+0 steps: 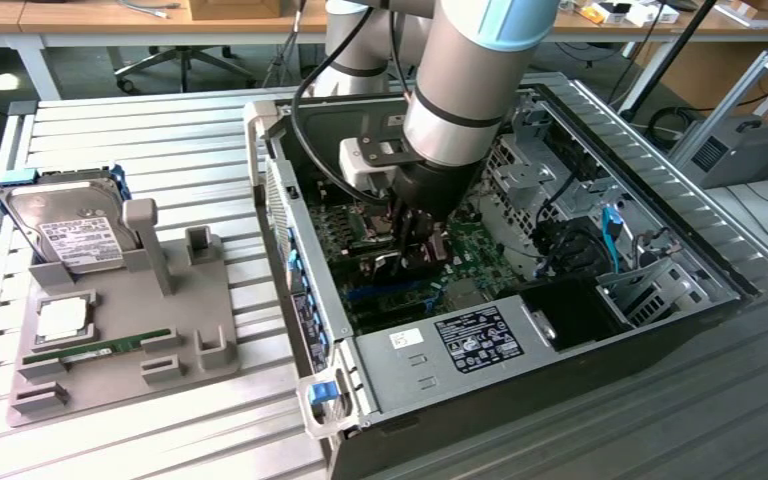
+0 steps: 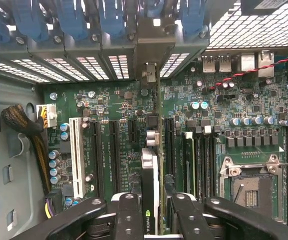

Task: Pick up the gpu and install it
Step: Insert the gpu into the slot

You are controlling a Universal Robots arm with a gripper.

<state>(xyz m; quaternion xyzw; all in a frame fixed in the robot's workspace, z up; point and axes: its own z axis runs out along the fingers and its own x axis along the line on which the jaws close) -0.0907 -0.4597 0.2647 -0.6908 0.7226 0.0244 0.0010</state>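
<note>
gpu point(image 2: 150, 172) held on edge above the board's slots

The gpu sits between the fingers point(image 2: 129, 215) of the gripper point(image 2: 152, 202), which clamp its two flat faces. Its long edge points down toward the main board point(image 2: 114, 115) inside the open computer case point(image 1: 398, 350). It hangs over the long slots point(image 2: 113, 150), near the middle ones; whether its lower edge touches a slot I cannot tell. I judge it light and stiff but delicate: a thin board with small parts and bare contacts. It is better gripped by the flat faces than by the contact edge, and likely to bind if tilted. The arm point(image 1: 471, 90) reaches steeply down into the case, wrist almost upright. Well apart, on the exterior view's left, a grey tray point(image 1: 117, 320) carries a hard drive point(image 1: 64, 235) and a memory stick point(image 1: 97, 349).
</note>
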